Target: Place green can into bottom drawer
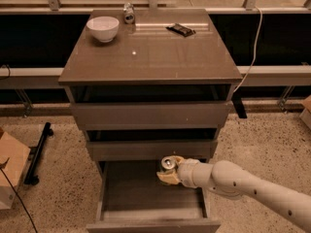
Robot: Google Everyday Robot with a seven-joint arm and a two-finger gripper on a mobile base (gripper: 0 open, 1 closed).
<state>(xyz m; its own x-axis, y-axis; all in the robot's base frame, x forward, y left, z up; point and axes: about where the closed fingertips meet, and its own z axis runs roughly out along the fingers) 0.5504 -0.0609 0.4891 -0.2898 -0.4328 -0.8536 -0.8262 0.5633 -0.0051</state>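
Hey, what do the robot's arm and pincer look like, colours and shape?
The arm is a smooth, rounded off-white tube in jointed segments, dotted with small dark holes, with a ringed collar at the wrist. The pincer, over the open bottom drawer, is pale tan. No cables show.

The grey-brown flat cabinet top (160,57) carries a white round bowl (102,28) at far left, a small silver can (129,12) at the far edge and a dark flat wrapped bar (180,30) at far right. Below it, the gripper (167,174) clasps the green can (168,163) over the open bottom drawer (146,225).
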